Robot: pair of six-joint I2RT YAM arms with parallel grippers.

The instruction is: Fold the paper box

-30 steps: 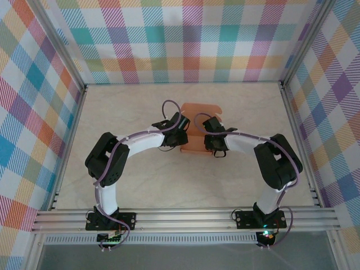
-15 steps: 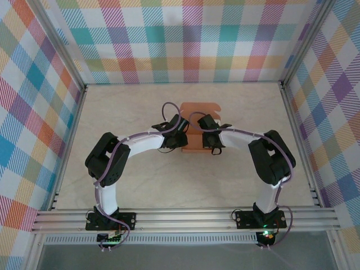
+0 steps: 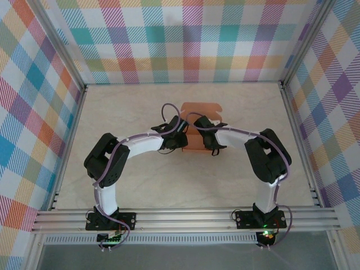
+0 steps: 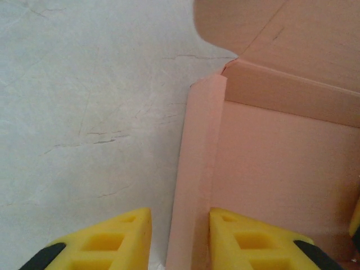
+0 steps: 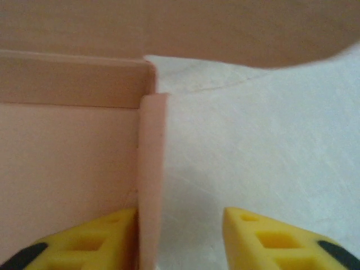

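The paper box (image 3: 201,110) is salmon-orange card, half formed, at the middle of the table with its lid flap lying open toward the back. My left gripper (image 3: 181,137) stands at its left wall and my right gripper (image 3: 207,139) at its right wall. In the left wrist view the left gripper (image 4: 180,225) is open astride the upright left wall (image 4: 194,185). That wall rests against the inner finger (image 4: 253,242), with a strip of table showing beside the other. The right gripper (image 5: 180,222) is open, one finger (image 5: 101,236) inside the box against the right wall (image 5: 151,169).
The pale marbled tabletop (image 3: 129,112) lies free on all sides of the box. Checked cloth walls (image 3: 34,112) close in the left, back and right. An aluminium rail (image 3: 185,219) carrying both arm bases runs along the near edge.
The right arm has drawn in toward the box, its wrist sliding a little left and away. The left arm has hardly moved.
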